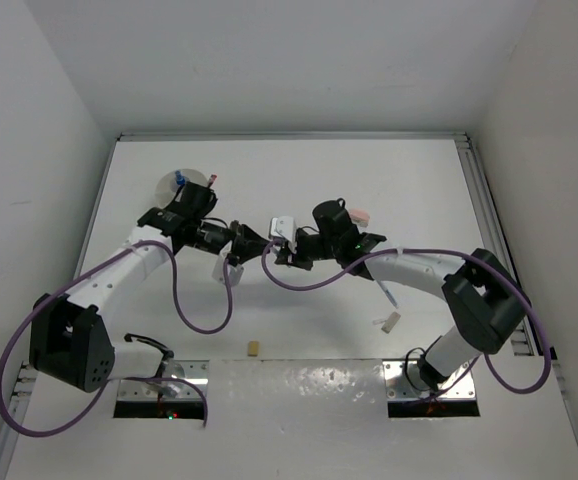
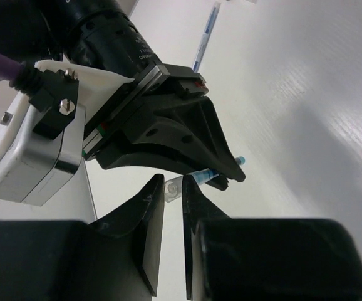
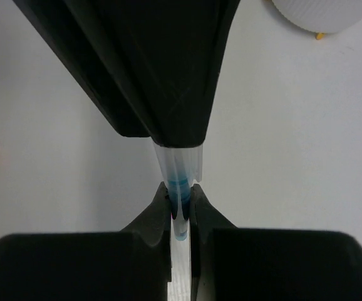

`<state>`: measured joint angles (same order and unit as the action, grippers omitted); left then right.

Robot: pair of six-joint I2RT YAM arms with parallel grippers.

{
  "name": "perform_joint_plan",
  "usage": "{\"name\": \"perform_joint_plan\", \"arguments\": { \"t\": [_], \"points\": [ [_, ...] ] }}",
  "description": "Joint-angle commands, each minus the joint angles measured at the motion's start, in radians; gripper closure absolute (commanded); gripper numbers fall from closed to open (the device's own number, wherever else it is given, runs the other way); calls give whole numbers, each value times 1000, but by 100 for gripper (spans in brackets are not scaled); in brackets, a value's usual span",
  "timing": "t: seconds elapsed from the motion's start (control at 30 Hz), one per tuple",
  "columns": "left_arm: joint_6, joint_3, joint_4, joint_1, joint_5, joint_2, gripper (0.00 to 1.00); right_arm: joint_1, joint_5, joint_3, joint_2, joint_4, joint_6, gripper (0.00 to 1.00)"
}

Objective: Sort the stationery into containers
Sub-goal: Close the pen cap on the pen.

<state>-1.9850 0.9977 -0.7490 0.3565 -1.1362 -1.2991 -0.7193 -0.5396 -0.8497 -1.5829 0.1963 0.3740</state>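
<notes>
White tabletop (image 1: pixel 299 170) and pale walls frame the scene. At the far left stands a low, round, thick-walled white bowl (image 1: pixel 187 186). It holds a small blue-capped item (image 1: pixel 180 181), and a reddish bit (image 1: pixel 212 178) at its rim is too small to identify. Near the table's middle, a clear-barrelled pen with a blue core (image 3: pixel 178 164) bridges both grippers. The right gripper (image 3: pixel 180 202) pinches one end. The left gripper (image 2: pixel 172 188) is closed on the other, with a mere sliver between its fingers.

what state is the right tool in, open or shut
Shut: the right tool pinches the clear, blue-tipped item between its fingertips in the right wrist view.
</notes>
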Motion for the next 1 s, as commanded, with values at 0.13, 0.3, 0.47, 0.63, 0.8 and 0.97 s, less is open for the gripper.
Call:
{"name": "perform_joint_plan", "arguments": {
  "t": [0.13,0.3,0.47,0.63,0.8,0.97],
  "points": [
    [-150,-8,-10,4,-68,31,100,-19,24,-71,37,11,25,100],
    [-138,-10,-27,4,-71,32,100,-46,49,-61,112,41,54,100],
    [-162,-8,-85,4,-89,21,100,-45,58,-98,144,-24,132,100],
    [-296,12,-243,21,-103,-20,100,-74,55,-155,136,-78,221,100],
    [-354,25,-329,30,-111,-46,100,-108,55,-210,115,-126,284,100],
    [-347,22,-335,33,-106,-49,100,-109,52,-250,112,-103,278,100]
  ]
}}
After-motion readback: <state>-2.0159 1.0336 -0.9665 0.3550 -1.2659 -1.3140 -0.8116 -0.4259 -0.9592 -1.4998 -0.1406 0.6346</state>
